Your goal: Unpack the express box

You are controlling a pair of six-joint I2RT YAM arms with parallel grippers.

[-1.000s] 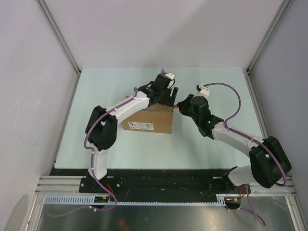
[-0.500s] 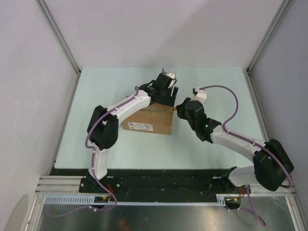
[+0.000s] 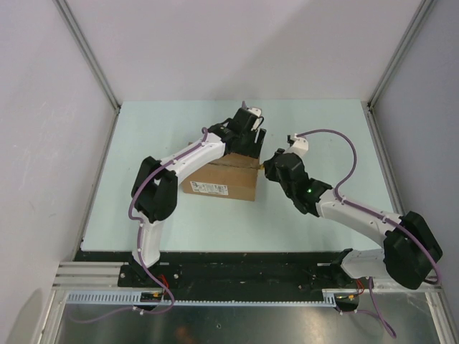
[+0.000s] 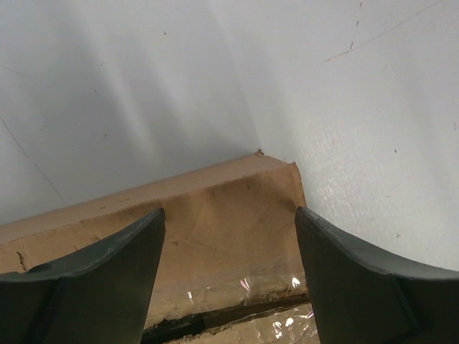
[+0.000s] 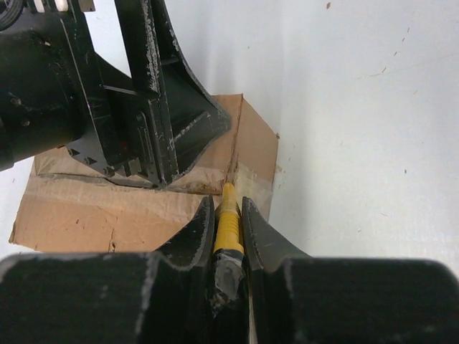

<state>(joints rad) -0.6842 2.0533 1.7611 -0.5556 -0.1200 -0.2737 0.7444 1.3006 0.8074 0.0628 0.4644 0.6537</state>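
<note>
The box [image 3: 221, 179] sits mid-frame in the top view. The left gripper [image 4: 228, 215] is over its top, jaws wide apart and empty. The right gripper [image 5: 228, 204] clamps a knife [image 5: 228, 228], tip at the seam [image 5: 234, 161]. The step in hand is likely slitting the tape, and the next move calls for drawing the blade straight along the seam.

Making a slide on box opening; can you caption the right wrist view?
Right hand holding a yellow cutter, its tip at the taped seam of the express box.
</note>
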